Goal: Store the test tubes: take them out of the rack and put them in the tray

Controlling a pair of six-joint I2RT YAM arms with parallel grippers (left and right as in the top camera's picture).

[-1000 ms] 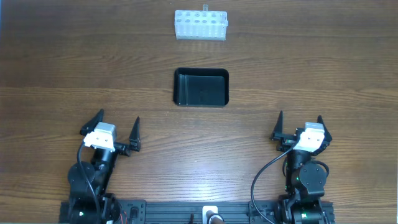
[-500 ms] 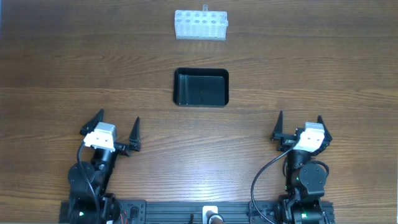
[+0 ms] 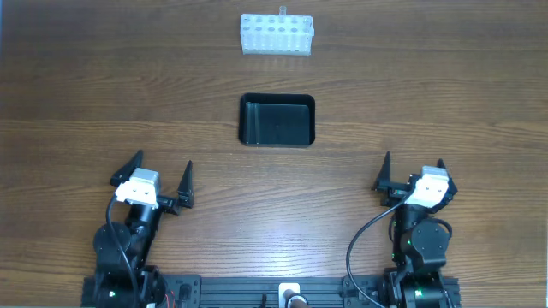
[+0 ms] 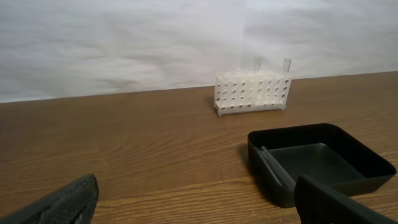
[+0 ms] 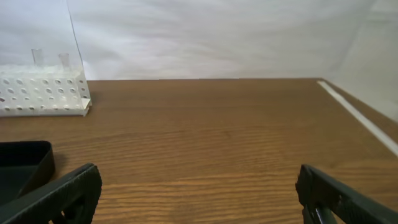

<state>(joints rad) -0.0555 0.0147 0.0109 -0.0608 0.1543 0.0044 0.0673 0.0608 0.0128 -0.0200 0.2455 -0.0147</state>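
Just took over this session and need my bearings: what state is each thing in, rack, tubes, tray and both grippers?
Rack: upright, not yet emptied.
Test tubes: two stand upright in the rack.
Tray: open side up, between rack and arms; contents unclear.
Left gripper: open, empty, near its base.
Right gripper: open, empty, near its base.

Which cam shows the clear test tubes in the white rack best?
Left wrist view: two clear test tubes stand side-on above the white perforated rack. Right wrist view shows both too, rack cropped; top view shows one end-on, faint.
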